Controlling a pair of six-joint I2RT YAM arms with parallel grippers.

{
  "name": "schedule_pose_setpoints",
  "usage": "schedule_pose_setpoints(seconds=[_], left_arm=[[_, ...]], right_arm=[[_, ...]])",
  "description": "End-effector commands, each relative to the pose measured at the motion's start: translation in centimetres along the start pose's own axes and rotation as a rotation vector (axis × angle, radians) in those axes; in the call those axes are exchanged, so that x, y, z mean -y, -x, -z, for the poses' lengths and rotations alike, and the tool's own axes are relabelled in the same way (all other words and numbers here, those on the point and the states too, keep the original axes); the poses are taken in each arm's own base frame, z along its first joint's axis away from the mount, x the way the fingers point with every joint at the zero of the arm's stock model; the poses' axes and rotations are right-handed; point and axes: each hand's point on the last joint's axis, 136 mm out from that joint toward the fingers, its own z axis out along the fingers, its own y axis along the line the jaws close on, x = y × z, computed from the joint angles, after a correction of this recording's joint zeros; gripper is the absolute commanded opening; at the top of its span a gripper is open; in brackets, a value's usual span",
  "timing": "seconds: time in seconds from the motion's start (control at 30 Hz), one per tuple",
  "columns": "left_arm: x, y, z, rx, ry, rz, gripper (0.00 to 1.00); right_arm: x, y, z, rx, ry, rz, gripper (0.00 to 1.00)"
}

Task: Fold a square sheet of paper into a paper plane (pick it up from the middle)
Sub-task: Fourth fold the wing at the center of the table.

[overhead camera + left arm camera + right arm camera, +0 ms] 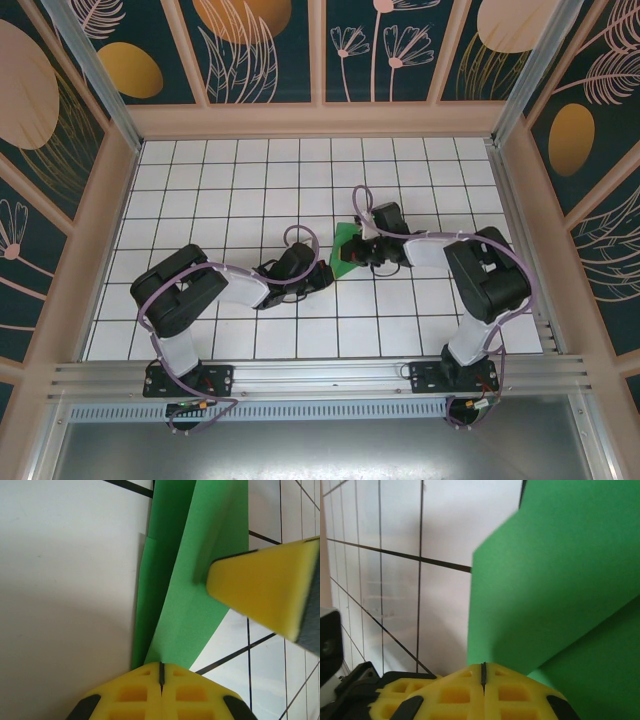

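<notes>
The square sheet of paper (345, 243) is green and lies near the table's middle, folded into a slim pointed shape with layered flaps (200, 580). My left gripper (322, 262) is shut, its yellow tips (161, 669) meeting at the paper's narrow end. I cannot tell whether any paper is pinched between them. My right gripper (363, 252) is shut too, at the paper's right side. One of its yellow fingertips (265, 592) presses on the upper flap. In the right wrist view a green flap (560, 580) rises just beyond that gripper's closed tips (483, 669).
The white grid-tiled table (240, 180) is walled by patterned panels at the back and sides. An aluminium rail (320, 375) runs along the near edge by the arm bases. Both arms reach inward and meet at the paper.
</notes>
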Motion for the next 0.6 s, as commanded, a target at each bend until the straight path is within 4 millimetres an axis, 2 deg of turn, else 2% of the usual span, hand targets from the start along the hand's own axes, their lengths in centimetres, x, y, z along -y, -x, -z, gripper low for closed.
schedule_pose_setpoints(seconds=[0.0,0.3,0.47,0.57], left_arm=[[-2.9,-2.3,-0.1,-0.085,0.079,0.024,0.00],[-1.4,-1.7,0.2,-0.080,0.041,0.009,0.00],[1.6,0.8,1.2,-0.008,0.017,-0.028,0.00],[1.1,1.2,0.8,0.002,0.053,-0.036,0.00]], right_arm=[[0.3,-0.9,-0.9,-0.050,0.001,0.014,0.00],[1.7,-1.1,-1.7,-0.071,-0.049,-0.020,0.00],[2.3,-1.4,-1.7,-0.074,-0.073,-0.030,0.00],[2.2,-1.3,-1.6,-0.070,-0.069,-0.026,0.00]])
